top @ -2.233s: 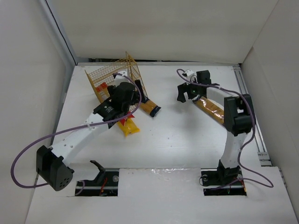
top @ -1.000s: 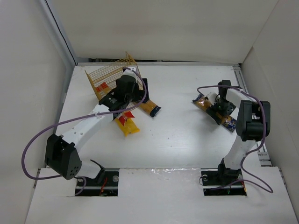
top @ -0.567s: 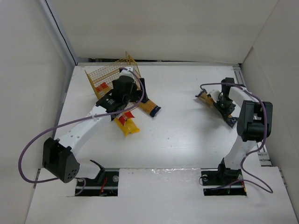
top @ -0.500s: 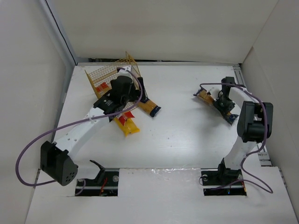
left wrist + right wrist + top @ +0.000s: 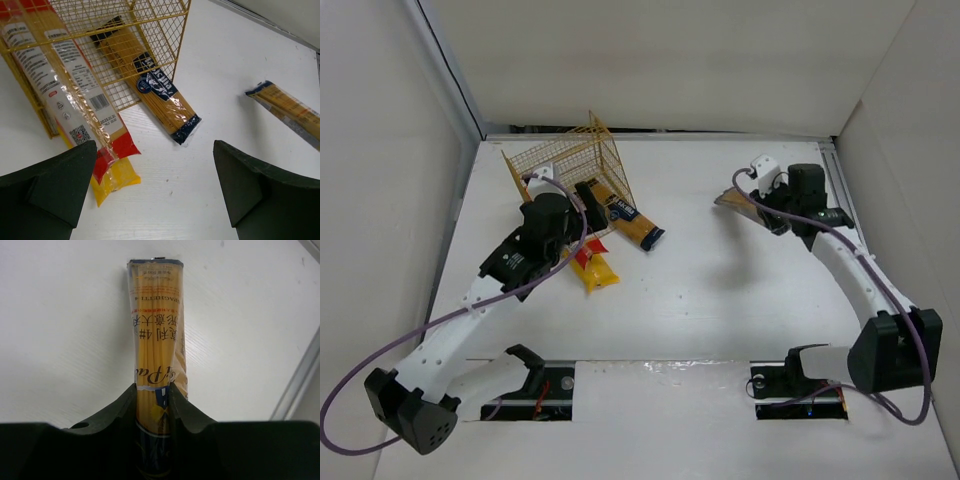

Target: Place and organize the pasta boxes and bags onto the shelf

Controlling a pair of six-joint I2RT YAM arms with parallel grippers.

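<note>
**Top external view.** A yellow-gold wire-mesh rack (image 5: pixel 570 160) is found at the far left of the white counter (image 5: pixel 700 290). The left end effector (image 5: pixel 580 213) is held just beside the rack's near side. An orange-yellow spaghetti pack with a dark blue label (image 5: pixel 628 218) lies slantwise, with its far end at the rack and its dark blue end out on the counter. A red-edged clear plastic bag (image 5: pixel 584 257) and a plain yellow bag (image 5: pixel 600 275) lie together at the rack's near side. On the right, well apart from the rack, the right end effector (image 5: pixel 760 205) is clamped on a second orange-yellow spaghetti pack (image 5: pixel 732 200).

**Left wrist view.** The left end effector (image 5: pixel 155 150) is seen with its fingers (image 5: pixel 50 185) spread wide apart and nothing between them. The red-edged clear plastic bag (image 5: pixel 65 100) reaches from the rack (image 5: pixel 155 45) out onto the counter, and the plain yellow bag (image 5: pixel 117 177) shows beneath its red end. The far end of the labelled pack (image 5: pixel 160 97) is seen through the mesh. The second pack (image 5: pixel 290 112) is seen at the right, its shadow cast apart from it.

**Right wrist view.** The right end effector (image 5: pixel 153 400) is closed tight on the second pack (image 5: pixel 155 325) near its dark blue end. The remainder of the pack projects straight ahead over the counter.
</note>
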